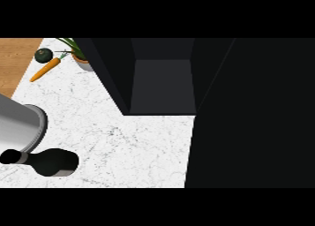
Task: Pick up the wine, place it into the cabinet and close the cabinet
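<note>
Neither hand shows, so their state cannot be told; a grey round container is in view. Just beside it, well left of the open cabinet, stands the wine. It is likely heavy, rigid, slippery and breakable, so take it round the body.

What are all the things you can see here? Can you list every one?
wine bottle: one, black, standing upright at the lower left of the counter
carrot: one, orange, upper left of the counter
round vegetable: one, dark green, just above the carrot
potted plant: one, green leaves in a pale pot, top of the counter beside the cabinet
cabinet: one, black, open, dark grey inside, upper middle and right
counter: one, white marble
floor: wooden, brown, upper left
round container: one, grey, at the left edge; no hand shows
</note>
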`<state>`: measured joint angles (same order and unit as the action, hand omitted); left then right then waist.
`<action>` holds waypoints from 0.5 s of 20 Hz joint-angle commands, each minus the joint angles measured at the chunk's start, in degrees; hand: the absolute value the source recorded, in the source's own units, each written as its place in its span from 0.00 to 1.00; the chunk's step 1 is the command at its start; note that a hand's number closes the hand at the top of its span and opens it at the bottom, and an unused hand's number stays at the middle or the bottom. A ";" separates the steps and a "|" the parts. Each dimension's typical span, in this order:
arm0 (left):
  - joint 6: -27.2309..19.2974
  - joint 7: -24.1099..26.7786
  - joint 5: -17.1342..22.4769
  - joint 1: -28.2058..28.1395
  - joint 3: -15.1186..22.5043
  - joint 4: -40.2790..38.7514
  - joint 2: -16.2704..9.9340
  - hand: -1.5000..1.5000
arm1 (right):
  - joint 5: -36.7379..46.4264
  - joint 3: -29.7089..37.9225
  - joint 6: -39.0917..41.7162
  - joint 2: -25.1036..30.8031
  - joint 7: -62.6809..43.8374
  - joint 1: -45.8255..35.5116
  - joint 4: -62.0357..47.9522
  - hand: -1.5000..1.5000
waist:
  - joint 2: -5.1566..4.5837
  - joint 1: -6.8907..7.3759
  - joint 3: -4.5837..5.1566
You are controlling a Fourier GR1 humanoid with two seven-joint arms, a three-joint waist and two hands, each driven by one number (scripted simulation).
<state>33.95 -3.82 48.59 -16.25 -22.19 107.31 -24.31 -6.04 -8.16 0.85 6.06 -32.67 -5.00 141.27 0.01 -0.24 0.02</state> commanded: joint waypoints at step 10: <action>12.59 12.00 -20.81 8.46 0.10 -25.44 3.84 0.00 | -2.09 1.03 -0.76 -1.42 -3.18 -2.98 2.59 0.00 | -0.05 0.09 0.05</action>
<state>42.33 3.26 34.22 -9.37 -22.04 89.42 -21.56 -4.96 -8.79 1.26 4.81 -32.38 -5.07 141.30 0.00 -0.28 0.03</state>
